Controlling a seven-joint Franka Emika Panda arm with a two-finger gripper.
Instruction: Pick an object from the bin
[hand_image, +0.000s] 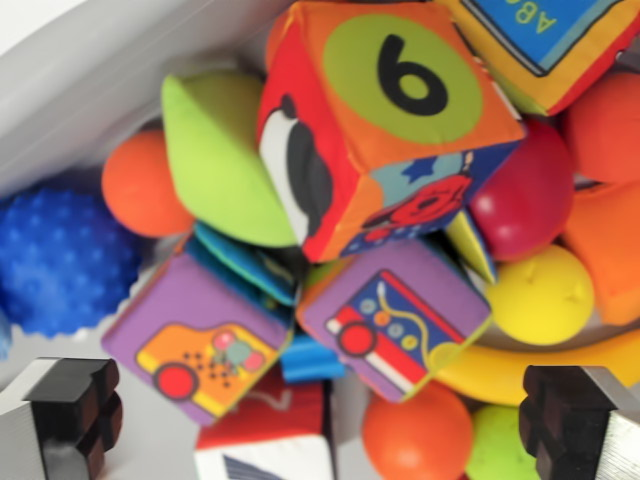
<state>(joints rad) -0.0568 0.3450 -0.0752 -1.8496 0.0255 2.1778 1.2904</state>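
The bin (90, 60) is seen from close above, its white wall running across the upper left of the frame. The gripper (330, 420) is held wide, with nothing between its fingers: one dark fingertip (75, 410) is seen at the lower left corner and the other at the lower right corner.

A pile of soft toys is contained in the bin. An orange cube (385, 120), marked with a 6 on a green disc and a penguin on its side face, is located at the upper centre, on top of the pile. A green wedge (215, 155) is pressed against its left side. Two purple cubes (395, 318) with vehicle pictures are placed below it, at the centre and centre left. A blue knobbed ball (60, 262) is located at the left edge, with an orange ball (140, 185) just beside it. A red ball (525, 195) and a yellow ball (540, 295) are seen at the right. A banana (540, 365) is placed beneath the yellow ball. A second orange ball (415, 435) is located at the bottom centre, between the fingers.
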